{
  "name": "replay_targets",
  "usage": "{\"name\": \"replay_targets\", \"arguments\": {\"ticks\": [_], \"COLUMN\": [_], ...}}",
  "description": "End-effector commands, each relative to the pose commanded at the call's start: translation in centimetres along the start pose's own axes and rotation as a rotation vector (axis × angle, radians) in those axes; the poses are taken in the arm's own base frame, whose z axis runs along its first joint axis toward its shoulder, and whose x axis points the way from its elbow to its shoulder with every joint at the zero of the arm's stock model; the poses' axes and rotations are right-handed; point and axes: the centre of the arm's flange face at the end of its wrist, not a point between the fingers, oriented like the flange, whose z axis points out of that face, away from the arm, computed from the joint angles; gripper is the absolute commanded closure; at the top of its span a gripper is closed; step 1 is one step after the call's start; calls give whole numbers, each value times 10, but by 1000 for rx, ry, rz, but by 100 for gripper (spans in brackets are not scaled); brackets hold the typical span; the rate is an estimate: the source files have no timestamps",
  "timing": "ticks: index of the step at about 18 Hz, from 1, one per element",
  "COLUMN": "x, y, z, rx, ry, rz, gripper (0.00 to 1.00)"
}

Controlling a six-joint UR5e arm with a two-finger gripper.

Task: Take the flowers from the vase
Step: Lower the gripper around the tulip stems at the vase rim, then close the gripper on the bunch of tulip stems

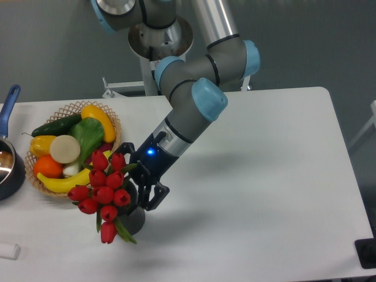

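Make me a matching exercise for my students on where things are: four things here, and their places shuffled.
Things:
1. flowers
2. basket
3. pot
4. gripper

Places:
A. cut off by the left edge
B. in the vase
C. just right of the tulips
D. behind the tulips, holding fruit

Pairs: 1-B, 2-D, 3-A, 4-C

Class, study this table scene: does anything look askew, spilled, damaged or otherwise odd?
The flowers sit lopsided: the bunch leans over the left rim of the vase, one bud drooping below it. The tool is beside the bunch, on the right. Nothing looks spilled or broken.
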Motion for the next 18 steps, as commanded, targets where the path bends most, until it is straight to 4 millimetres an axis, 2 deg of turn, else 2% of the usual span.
{"name": "replay_targets", "arguments": {"ticks": [3, 4, 9, 18], "x": [1, 1, 4, 5], "y": [4, 5, 2, 0], "z": [3, 3, 2, -3], "rx": [-3, -2, 21, 72], "ry": [6, 8, 17, 32], "rz": [7, 6, 0, -13], "gripper": [41, 42, 57, 62]}}
